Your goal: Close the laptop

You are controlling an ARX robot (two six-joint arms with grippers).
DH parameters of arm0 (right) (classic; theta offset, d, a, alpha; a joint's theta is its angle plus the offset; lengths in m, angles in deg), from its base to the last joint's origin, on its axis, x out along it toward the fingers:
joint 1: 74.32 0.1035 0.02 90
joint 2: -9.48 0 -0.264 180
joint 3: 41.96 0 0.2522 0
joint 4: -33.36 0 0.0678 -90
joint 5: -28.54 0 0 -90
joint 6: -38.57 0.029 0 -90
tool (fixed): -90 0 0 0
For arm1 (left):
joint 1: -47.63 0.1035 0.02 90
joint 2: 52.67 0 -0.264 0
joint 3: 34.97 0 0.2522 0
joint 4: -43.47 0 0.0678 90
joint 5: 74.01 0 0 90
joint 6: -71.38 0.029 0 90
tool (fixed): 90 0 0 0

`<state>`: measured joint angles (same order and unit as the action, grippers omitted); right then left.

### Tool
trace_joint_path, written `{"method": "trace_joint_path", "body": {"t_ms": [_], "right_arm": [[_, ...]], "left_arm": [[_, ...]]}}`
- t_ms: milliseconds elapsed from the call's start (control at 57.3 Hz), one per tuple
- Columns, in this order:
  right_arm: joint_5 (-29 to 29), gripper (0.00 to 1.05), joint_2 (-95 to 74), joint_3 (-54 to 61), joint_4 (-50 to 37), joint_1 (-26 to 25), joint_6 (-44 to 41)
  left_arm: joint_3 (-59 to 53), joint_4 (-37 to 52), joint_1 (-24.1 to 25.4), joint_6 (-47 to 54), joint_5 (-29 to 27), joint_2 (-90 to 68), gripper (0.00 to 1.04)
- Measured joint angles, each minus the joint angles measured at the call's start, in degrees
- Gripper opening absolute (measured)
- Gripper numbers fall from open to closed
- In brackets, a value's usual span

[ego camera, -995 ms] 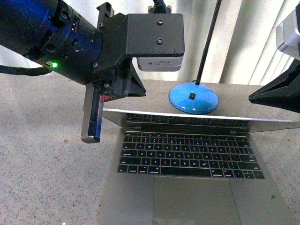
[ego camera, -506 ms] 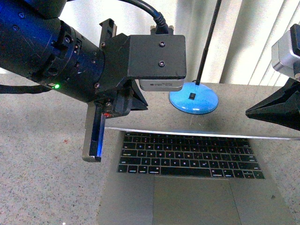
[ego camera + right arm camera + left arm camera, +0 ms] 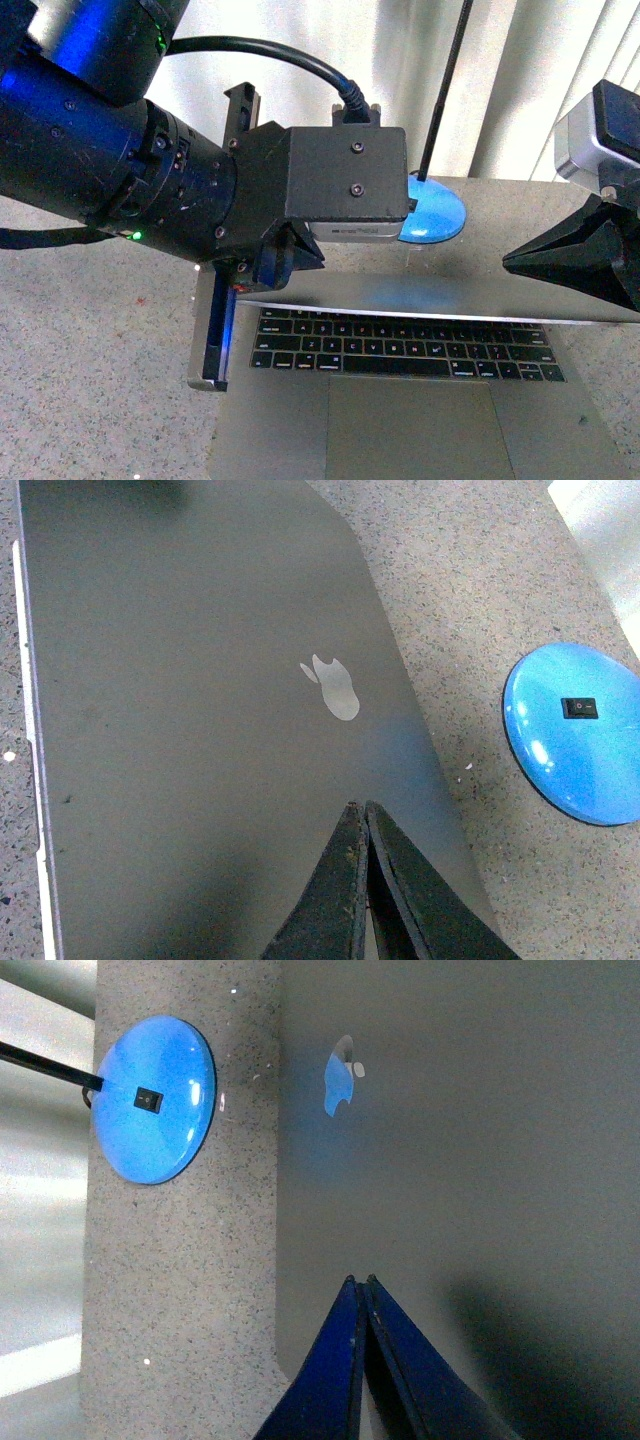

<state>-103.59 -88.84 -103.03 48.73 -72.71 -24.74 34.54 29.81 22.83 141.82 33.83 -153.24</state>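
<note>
Centrally placed on speckled grey table (image 3: 90, 330): laptop (image 3: 400, 345), base flat, black keys and large trackpad facing up in the front view. Lid tipped far forward over the keyboard, its grey back showing as a foreshortened band, front edge over the top key rows. Not shut; only the lower key rows visible below that edge.

Left wrist view: grey lid back filling most of the picture, apple logo (image 3: 343, 1078) tinted blue. Left gripper (image 3: 358, 1288) pinched to a point, blue tips pressed together, nothing between them, poised over the lid near one side edge. Contact with the lid: cannot tell.

Right wrist view: same lid back, apple logo pale and clear. Right gripper (image 3: 361, 812) likewise pinched tight, black tips together, empty, over the lid on the near side of the logo. Contact again not certain.

Front view: left arm bulky and dark, crossing from the left above the lid's left corner; green indicator lit on its body, blue glow on a grey bar hanging beside the laptop's left edge. Right arm entering from the right as a black wedge above the lid's right end.

Behind the laptop: round blue lamp base (image 3: 435, 215) with small black switch, thin black stem (image 3: 445, 90) rising from it. Pale curtain (image 3: 300, 40) beyond the table.
</note>
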Motion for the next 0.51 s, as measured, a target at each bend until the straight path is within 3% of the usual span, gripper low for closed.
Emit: {"method": "trace_joint_path", "body": {"t_ms": [506], "right_arm": [[-0.04, 0.03, -2.62, 4.33, -6.64, 1.95, 3.87]], "left_arm": [[-2.34, 3.85, -1.64, -1.88, 0.57, -1.97, 0.04]]}}
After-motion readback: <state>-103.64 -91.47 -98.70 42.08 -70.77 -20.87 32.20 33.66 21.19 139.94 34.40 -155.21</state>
